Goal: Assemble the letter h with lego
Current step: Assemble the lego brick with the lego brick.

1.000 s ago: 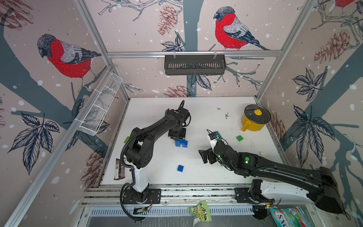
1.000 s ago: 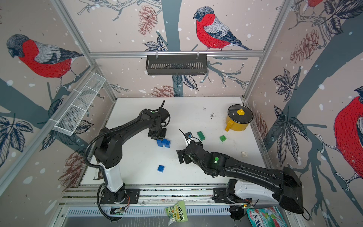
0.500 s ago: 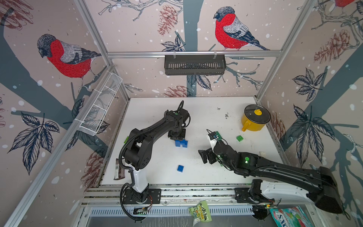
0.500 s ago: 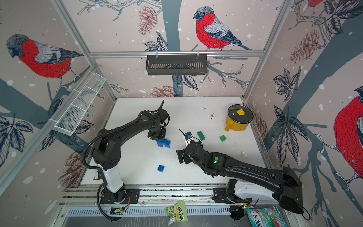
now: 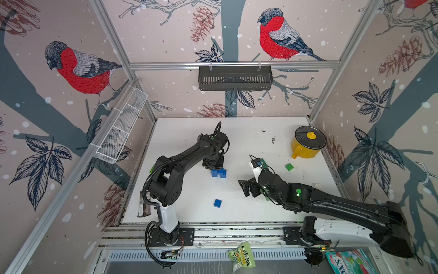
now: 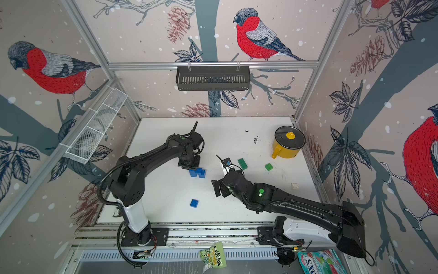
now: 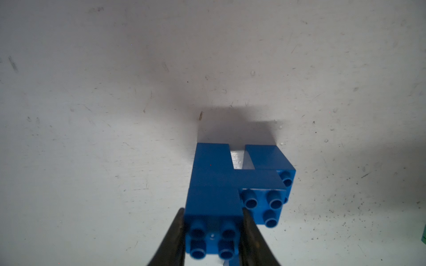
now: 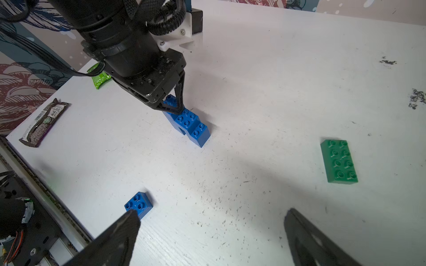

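The blue lego shape made of joined studded bricks [image 7: 230,184] stands near the middle of the white tabletop [image 5: 248,142]. It has two legs, a bar across them and one more square brick on top at one side, studs up. The left tool [image 7: 213,216] is clamped on that top brick, one black finger on each side. In both top views the left tool [image 5: 213,163] hides the top of the shape [image 5: 218,173].

A small blue square brick [image 8: 138,205] lies alone, nearer the front edge. The right tool [image 8: 212,214] hangs well above the tabletop near it, fingers far apart and holding nothing.

A dark green oblong brick [image 8: 338,161] lies flat, studs up, well apart from the blue shape. The marks on its studs are too small to read. In a top view the right arm's camera covers part of this brick. Past it lies a light green square brick [image 6: 269,167], and a small white brick [image 6: 295,186] sits near the right edge.

A yellow pot with a dark glass lid [image 5: 307,144] stands in the far right corner. A brown snack wrapper [image 8: 43,122] and a flat light-green packet [image 8: 100,79] lie along the left edge; the wrapper's print is too small to read. Dark crumbs [image 8: 417,96] dot the tabletop.

Below the front rail lie a yellow-green packet [image 5: 241,257] and a teal packet [image 5: 348,262] with big white letters, cut off by the picture's edge.
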You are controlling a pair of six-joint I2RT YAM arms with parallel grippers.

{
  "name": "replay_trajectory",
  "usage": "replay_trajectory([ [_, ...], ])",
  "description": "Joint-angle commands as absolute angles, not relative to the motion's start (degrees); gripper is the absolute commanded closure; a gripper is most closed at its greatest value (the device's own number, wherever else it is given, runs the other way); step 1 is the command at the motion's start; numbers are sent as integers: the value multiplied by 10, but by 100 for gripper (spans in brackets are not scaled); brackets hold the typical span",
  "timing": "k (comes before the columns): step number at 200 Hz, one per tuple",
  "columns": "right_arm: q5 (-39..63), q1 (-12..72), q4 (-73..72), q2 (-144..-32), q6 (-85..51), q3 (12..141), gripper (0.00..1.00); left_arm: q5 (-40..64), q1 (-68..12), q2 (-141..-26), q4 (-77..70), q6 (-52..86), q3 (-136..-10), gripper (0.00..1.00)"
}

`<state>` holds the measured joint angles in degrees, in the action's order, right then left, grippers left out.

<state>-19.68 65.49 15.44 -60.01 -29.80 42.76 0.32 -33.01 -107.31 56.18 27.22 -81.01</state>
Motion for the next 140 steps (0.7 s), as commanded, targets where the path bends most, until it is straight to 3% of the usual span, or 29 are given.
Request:
replay_trajectory([
  [1, -194, 656, 154, -599, -294, 433, 0, 35, -330, -1112, 617, 274, -785, 70],
  [62, -193, 657, 155, -594, -295, 432, 1, 28, -330, -1109, 648, 274, -818, 68],
  [140, -191, 661, 156, -588, -296, 431, 1, 17, -330, -1104, 657, 283, -838, 54],
])
